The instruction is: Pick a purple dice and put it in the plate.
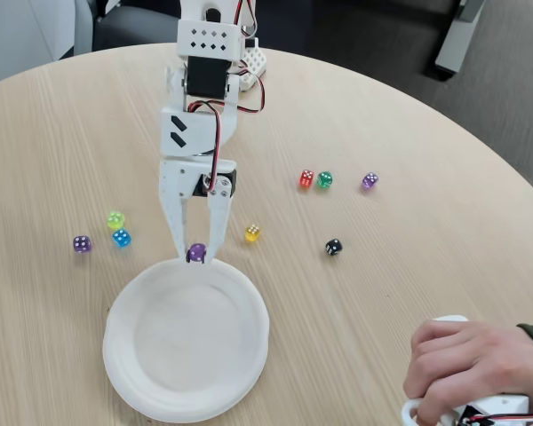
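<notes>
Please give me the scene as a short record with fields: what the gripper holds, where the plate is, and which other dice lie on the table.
gripper: shut on the deep-violet translucent die, at the plate's far rim
plate: large round white disposable plate, nothing lying in it
table: round, light wood
dice left of arm: purple, blue, lime
dice right of arm: yellow, black, red, green, purple
person's hand: bottom right

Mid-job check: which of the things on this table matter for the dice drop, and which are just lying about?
Job: gripper, shut on the purple dice; plate.

Lying about: red die, green die, pinkish-purple die, yellow die, black die, lime die, blue die, lavender die.
</notes>
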Tool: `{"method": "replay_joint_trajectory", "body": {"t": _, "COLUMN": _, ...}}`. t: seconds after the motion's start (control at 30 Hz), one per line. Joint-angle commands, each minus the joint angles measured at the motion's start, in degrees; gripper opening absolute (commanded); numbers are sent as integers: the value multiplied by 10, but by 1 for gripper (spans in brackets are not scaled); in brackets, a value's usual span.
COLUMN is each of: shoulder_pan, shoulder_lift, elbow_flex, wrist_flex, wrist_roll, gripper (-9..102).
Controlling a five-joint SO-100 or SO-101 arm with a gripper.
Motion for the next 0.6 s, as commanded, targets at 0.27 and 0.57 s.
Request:
{"method": "replay_joint_trajectory", "body": {"t": 0.27, "shoulder_pan": -3, "shoulder_lift": 4, "elbow_flex": -117, "wrist_flex": 4, "wrist_roll": 59, "gripper": 0}}
{"method": "replay_joint_trajectory", "body": {"t": 0.57, "shoulder_pan": -3, "shoulder_lift": -38, "elbow_flex": -120, "wrist_flex": 4, "wrist_roll": 71, "gripper": 0}}
